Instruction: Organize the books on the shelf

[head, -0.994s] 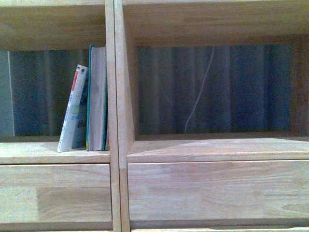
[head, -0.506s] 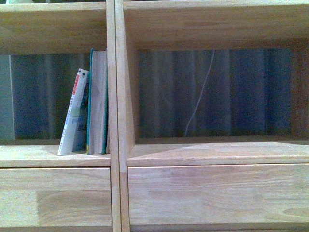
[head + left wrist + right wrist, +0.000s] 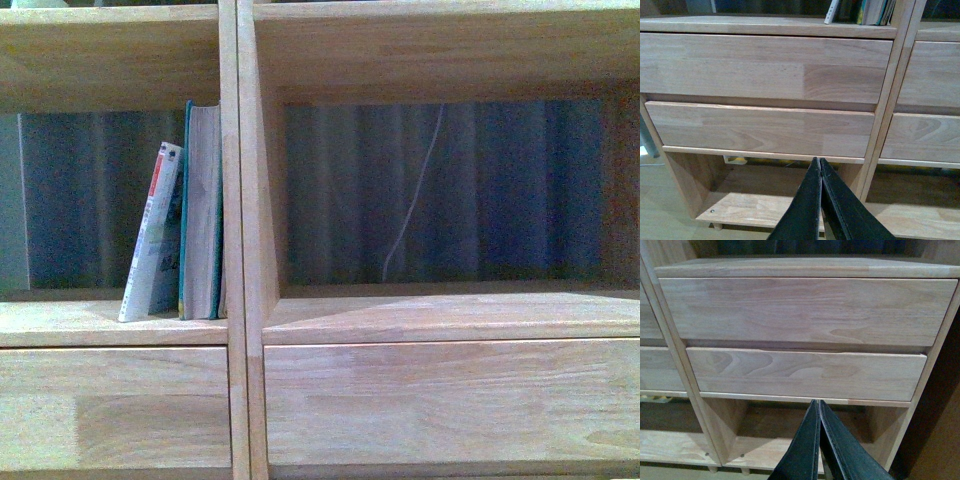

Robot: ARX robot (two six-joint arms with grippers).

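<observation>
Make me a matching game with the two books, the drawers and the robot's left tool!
Things:
1. thin white book
2. teal book
3. drawers
4. left tool

States:
A. closed, holding nothing
B. standing upright against the divider
C. leaning to the right
D. plain light wood fronts

Pairs: 1-C, 2-B, 3-D, 4-A

Front view dim, bluish cast, grainy, slightly soft; shelf wood washed pale on front edges, compartment interiors dark, deep shadow under upper boards; faint vertical banding on dark back. Books readable only as shapes, cover print blurred. Wrist views brighter, warmer, even light from front, wood grain sharp on drawer fronts; shadow bands beneath drawers, lower openings murky; black gripper fingers near lens soft-edged; far right corner dark
</observation>
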